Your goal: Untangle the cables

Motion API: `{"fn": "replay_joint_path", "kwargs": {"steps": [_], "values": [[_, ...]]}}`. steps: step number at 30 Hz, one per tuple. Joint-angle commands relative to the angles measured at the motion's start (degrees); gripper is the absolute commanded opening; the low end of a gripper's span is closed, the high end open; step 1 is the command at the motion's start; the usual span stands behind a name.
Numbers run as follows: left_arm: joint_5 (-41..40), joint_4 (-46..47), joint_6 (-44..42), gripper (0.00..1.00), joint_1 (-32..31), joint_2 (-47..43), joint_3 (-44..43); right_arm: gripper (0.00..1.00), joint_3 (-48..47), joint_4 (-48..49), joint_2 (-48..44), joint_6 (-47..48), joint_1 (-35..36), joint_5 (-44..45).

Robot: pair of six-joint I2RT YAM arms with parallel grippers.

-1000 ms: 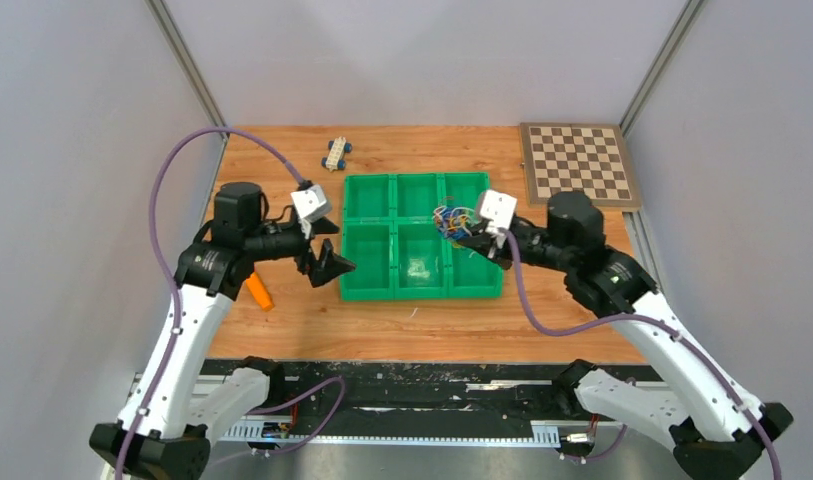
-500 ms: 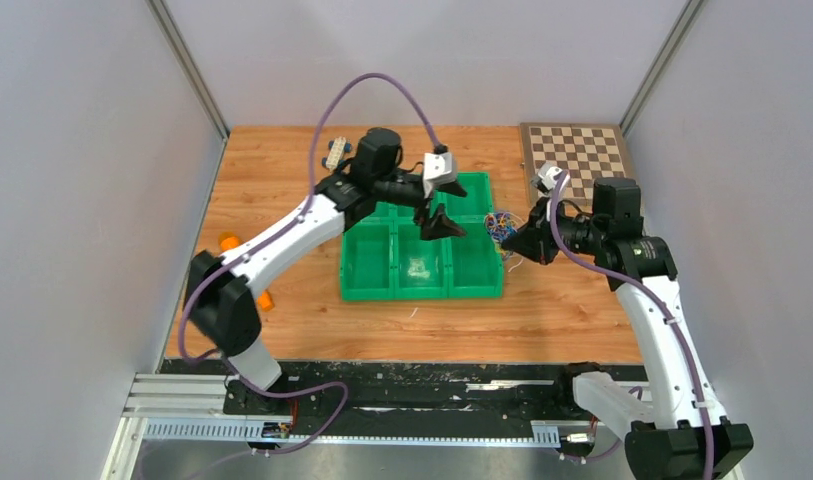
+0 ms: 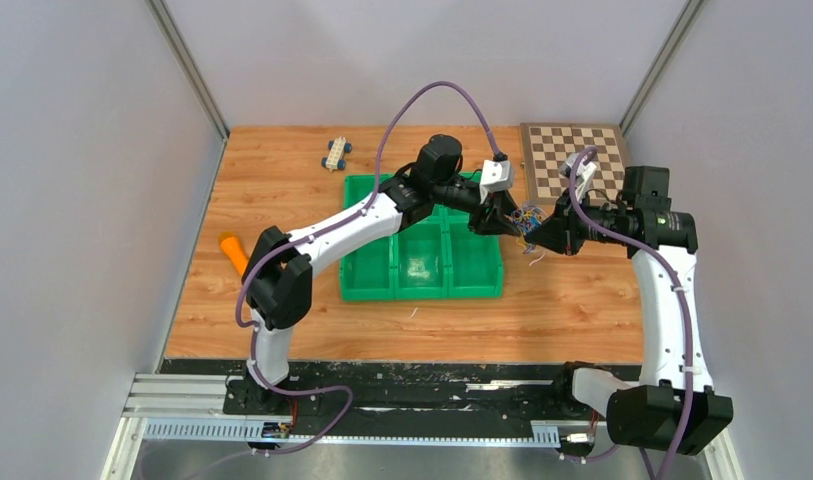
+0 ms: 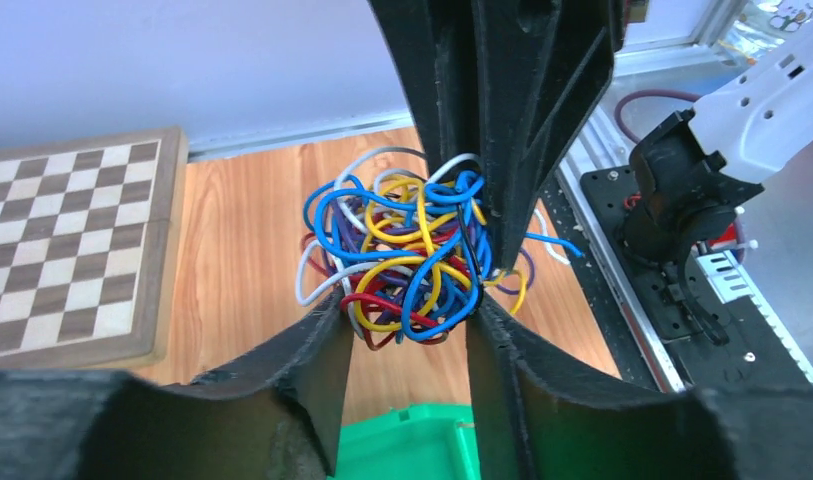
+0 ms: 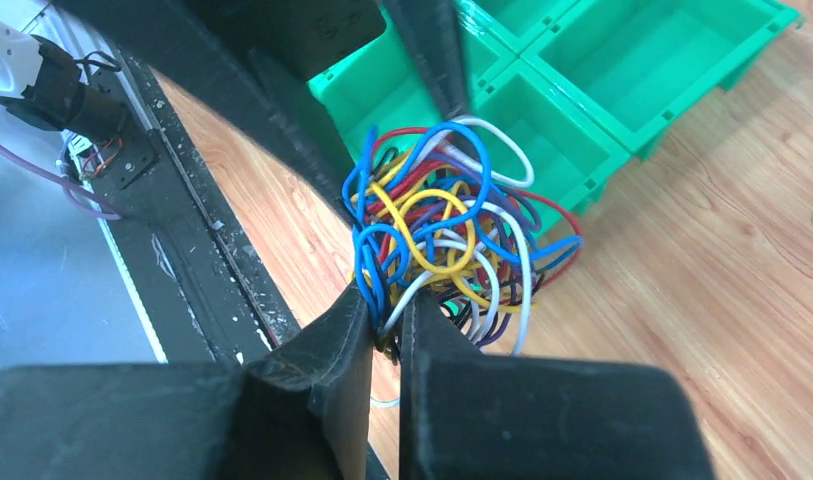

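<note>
Grey panels are enclosing a wooden table [image 3: 282, 290], and we are looking down on it from above and behind the two arms. A green six-compartment tray [image 3: 367, 285] is lying at the middle. A chessboard [image 3: 572, 160] is sitting at the far right corner, a small toy car [image 3: 335, 153] near the far edge, and an orange object [image 3: 232, 250] near the left edge.

We are locating the cables [image 3: 528, 218] as one tight knot of blue, yellow, red, white and dark strands. It is hanging in the air just beyond the tray's right wall, between the tray and the chessboard.

The left arm is reaching across the tray's far compartments. We are seeing the left gripper [image 4: 407, 335] with its jaws standing apart on either side of the knot's lower part. Its fingertips [image 4: 332, 345] are meeting the outermost strands. We cannot tell whether they are pressing yet.

The right gripper [image 5: 387, 310] is coming at the knot from the opposite side. Its jaws are nearly together and are pinching a few strands at the knot's edge. A loose white end is trailing below.
</note>
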State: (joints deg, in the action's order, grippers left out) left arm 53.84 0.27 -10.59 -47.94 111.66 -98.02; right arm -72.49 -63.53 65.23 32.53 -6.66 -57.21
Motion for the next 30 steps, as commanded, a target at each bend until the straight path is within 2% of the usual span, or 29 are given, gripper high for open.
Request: {"fn": "replay_joint_path", "kwargs": {"steps": [1, 2, 4, 6, 9, 14, 17, 23, 30], "values": [[1.4, 3.3, 0.9, 0.38, -1.8, 1.4, -5.0, 0.10, -2.1, -3.7, -0.9, 5.6, -2.0, -5.5], [1.4, 2.8, 0.6, 0.18, -1.9, 1.4, -5.3, 0.11, -2.5, -3.8, -0.6, 5.7, -2.9, -5.4], [0.2, 1.6, 0.3, 0.02, -1.9, 0.7, -4.5, 0.13, -3.7, -3.8, 0.4, 5.7, -5.6, -4.3], [-1.4, 1.6, 0.1, 0.00, -1.4, -1.1, -1.9, 0.14, -5.3, -4.1, 2.1, 6.0, -10.4, -3.4], [-3.1, 1.4, 2.0, 0.00, 0.7, -3.5, 1.5, 0.00, -8.2, -5.4, 5.7, 8.1, -18.2, -4.3], [-4.9, -2.7, 5.0, 0.00, 4.8, -4.8, 2.9, 0.00, -11.9, -5.5, 11.5, 10.1, -30.9, -5.8], [-6.0, -4.2, 5.7, 0.00, 6.4, -6.1, 4.1, 0.00, -13.5, -5.4, 15.3, 11.0, -36.2, -4.7], [-7.7, -6.9, 5.6, 0.00, 10.0, -10.1, 6.5, 0.00, -12.1, -1.5, 19.0, 14.6, -40.4, 6.1], [-6.7, -5.3, 9.7, 0.00, 11.2, -11.1, 6.0, 0.00, -8.6, 0.2, 18.7, 16.4, -40.6, 7.5]]}}
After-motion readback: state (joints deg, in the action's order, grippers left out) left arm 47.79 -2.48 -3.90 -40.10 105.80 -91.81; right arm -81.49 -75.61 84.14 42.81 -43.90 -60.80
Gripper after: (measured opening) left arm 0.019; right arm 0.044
